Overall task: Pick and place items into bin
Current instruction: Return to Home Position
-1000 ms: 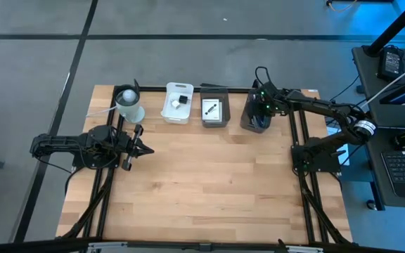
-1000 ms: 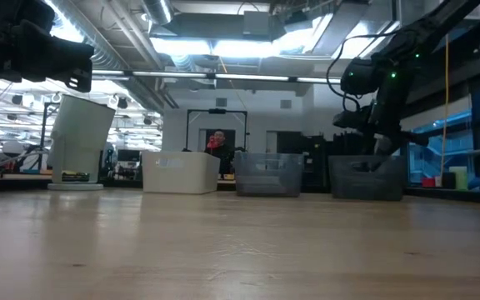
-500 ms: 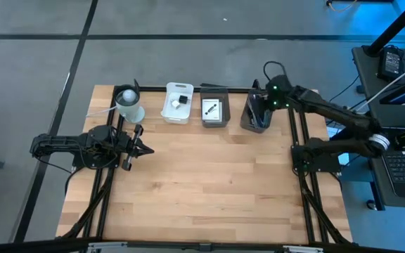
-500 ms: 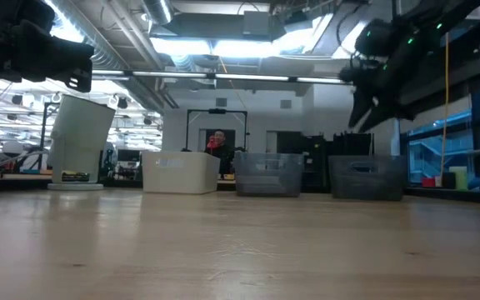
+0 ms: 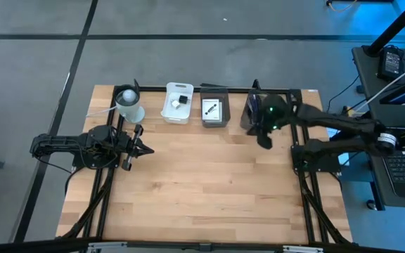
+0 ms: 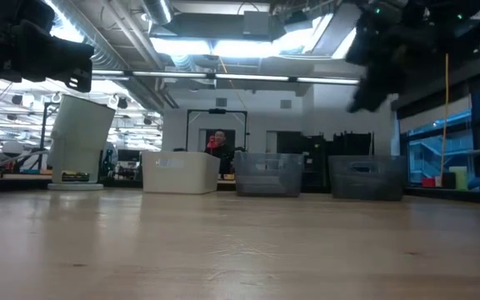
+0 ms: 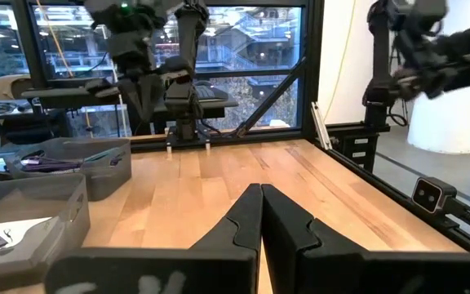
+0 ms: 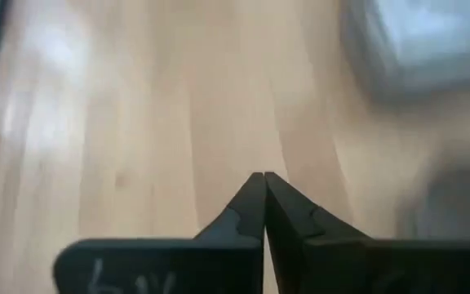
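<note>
The right arm (image 5: 329,123) covers much of the dark bin (image 5: 245,119) from above, so its contents are largely hidden there. The left wrist view shows several purple and dark pens lying inside it, running roughly along the bin's length. In the low view this arm is a dark smear cut off by the top edge.

The right pincer (image 5: 264,140) hangs above bare desk (image 5: 202,190) just in front of the dark bin, fingers pressed together with nothing between them. Its wrist view is blurred, showing only wood and a pale shape.

In the grey bin (image 5: 204,112), a white card (image 5: 212,107) lies flat, its long axis matching the bin's and pointing toward the desk's far edge. A small dark piece rests on it, too small to identify. The white bin (image 5: 167,105) holds a small black piece (image 5: 180,99) beside something pale that cannot be made out.

The left pincer (image 5: 145,149) waits at the left side, pointing across the desk, closed and empty. A white container (image 5: 129,105) stands near it. A person (image 6: 216,142) shows far behind.
</note>
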### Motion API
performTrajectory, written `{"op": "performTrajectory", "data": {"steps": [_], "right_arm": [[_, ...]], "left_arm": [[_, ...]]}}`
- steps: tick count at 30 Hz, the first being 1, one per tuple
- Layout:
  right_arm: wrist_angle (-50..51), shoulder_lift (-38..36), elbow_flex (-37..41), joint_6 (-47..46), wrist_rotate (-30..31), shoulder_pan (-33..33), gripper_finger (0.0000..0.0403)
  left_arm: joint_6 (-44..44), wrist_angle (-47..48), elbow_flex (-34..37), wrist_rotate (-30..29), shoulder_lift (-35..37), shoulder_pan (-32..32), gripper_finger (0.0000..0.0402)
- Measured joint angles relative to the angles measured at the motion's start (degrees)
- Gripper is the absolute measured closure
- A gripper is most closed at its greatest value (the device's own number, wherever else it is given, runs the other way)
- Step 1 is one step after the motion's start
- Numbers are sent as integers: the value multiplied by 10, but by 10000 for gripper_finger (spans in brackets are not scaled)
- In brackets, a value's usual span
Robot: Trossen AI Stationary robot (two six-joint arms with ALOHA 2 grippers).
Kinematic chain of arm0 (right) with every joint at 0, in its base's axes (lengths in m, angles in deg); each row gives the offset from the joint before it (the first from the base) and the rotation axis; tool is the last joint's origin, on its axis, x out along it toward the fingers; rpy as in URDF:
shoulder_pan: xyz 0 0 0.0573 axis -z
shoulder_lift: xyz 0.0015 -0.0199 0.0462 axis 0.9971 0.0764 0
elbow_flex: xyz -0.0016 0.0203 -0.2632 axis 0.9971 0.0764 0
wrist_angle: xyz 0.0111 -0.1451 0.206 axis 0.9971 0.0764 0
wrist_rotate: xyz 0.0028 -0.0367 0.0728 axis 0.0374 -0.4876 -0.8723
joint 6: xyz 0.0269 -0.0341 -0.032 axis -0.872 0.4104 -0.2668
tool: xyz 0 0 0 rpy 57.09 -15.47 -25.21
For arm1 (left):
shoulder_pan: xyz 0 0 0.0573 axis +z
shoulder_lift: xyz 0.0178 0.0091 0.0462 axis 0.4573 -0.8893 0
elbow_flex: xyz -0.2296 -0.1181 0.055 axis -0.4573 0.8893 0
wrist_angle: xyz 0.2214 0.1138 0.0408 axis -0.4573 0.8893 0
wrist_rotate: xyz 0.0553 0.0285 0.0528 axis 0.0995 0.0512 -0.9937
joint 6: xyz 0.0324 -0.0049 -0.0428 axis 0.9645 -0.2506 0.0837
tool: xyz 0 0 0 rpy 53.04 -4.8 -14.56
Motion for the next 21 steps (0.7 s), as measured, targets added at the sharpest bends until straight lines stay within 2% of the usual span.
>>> {"op": "performTrajectory", "data": {"steps": [4, 7, 14, 18, 21], "right_arm": [[-247, 8, 71, 5, 30, -64, 399], [-358, 10, 110, 16, 46, -96, 400], [-475, 10, 170, 63, 49, -116, 401], [-539, 9, 207, 52, 48, -116, 401], [-586, 3, 236, 47, 26, -116, 402]], "left_arm": [[0, 0, 0, 0, 0, 0, 400], [0, 0, 0, 0, 0, 0, 400], [0, 0, 0, 0, 0, 0, 400], [0, 0, 0, 0, 0, 0, 400], [0, 0, 0, 0, 0, 0, 400]]}}
